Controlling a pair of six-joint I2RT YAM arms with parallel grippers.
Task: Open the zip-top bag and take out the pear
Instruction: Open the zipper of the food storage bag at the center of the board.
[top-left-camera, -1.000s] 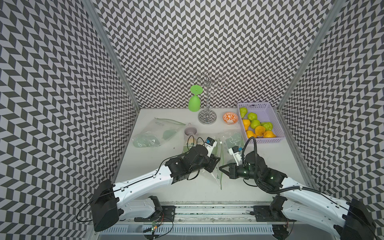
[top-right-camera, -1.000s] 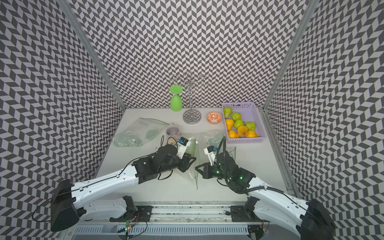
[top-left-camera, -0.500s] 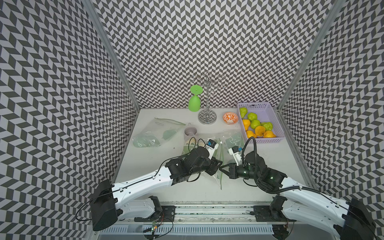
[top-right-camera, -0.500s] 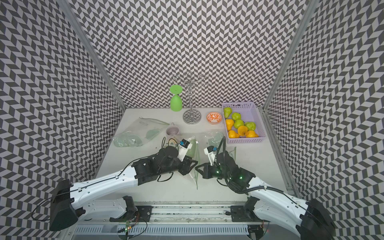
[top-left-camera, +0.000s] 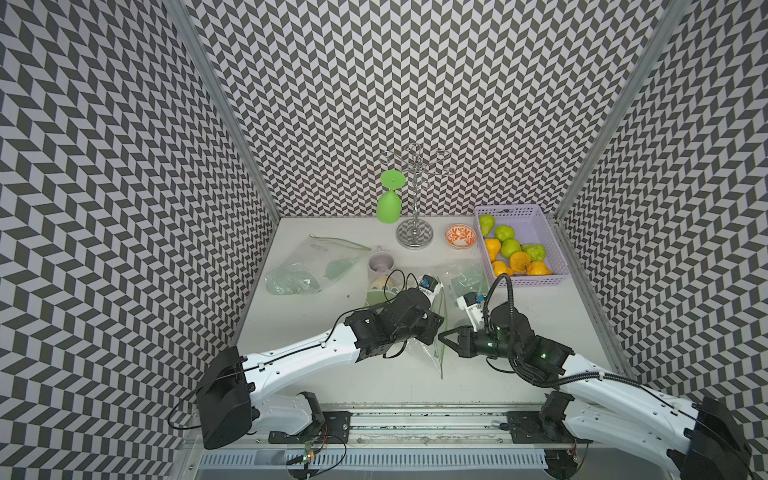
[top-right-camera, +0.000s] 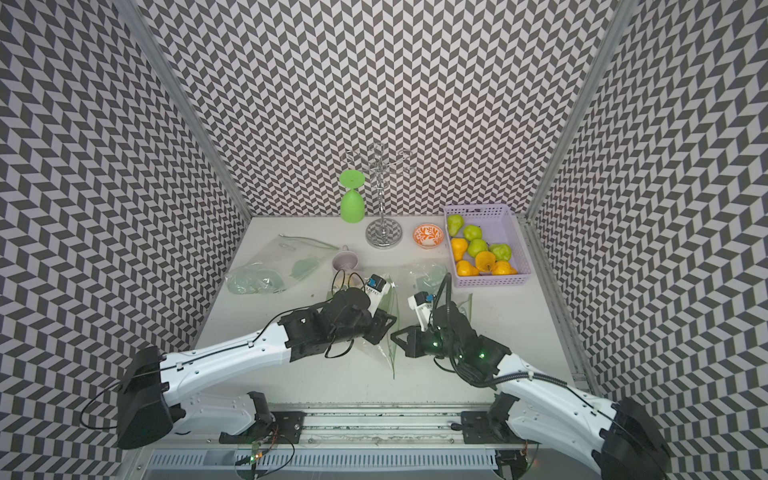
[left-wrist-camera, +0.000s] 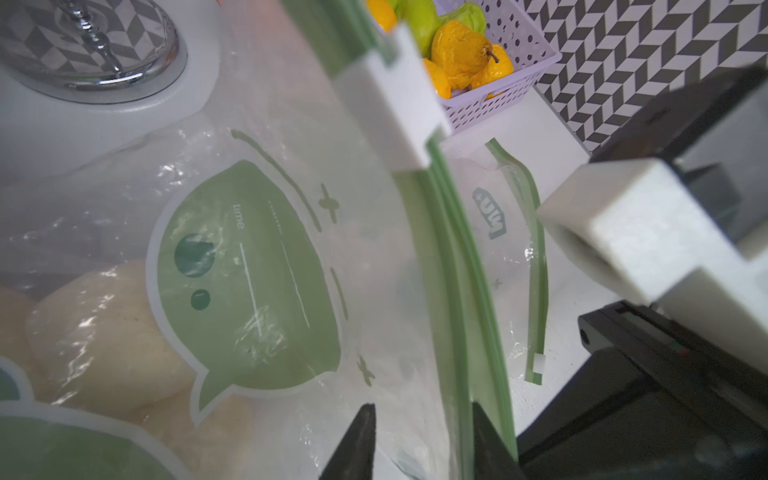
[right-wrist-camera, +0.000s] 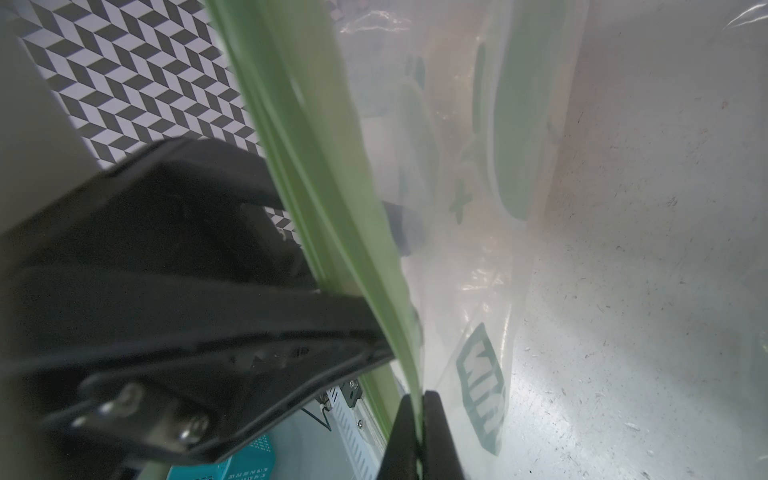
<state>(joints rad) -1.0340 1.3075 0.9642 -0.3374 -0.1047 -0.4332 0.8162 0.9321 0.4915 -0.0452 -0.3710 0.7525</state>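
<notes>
The right jaws are clamped on the green zip strip (right-wrist-camera: 324, 187), anchoring one end of the zip-top bag (left-wrist-camera: 249, 270). The left jaws stand narrowly apart astride the film beside that strip (not yet pinching), probably to part the lips. The pear (left-wrist-camera: 104, 332) lies inside, over the counter (top-left-camera: 299, 307).

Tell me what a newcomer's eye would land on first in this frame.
The black-and-white chevron walls on three sides hit first. Mid-table, a clear zip-top bag with a green seal is held up between the arms' ends: the right tool pinches its edge, and the left tool stands open around it. At the back right, a lilac basket of green and yellow pears is the brightest spot.
</notes>
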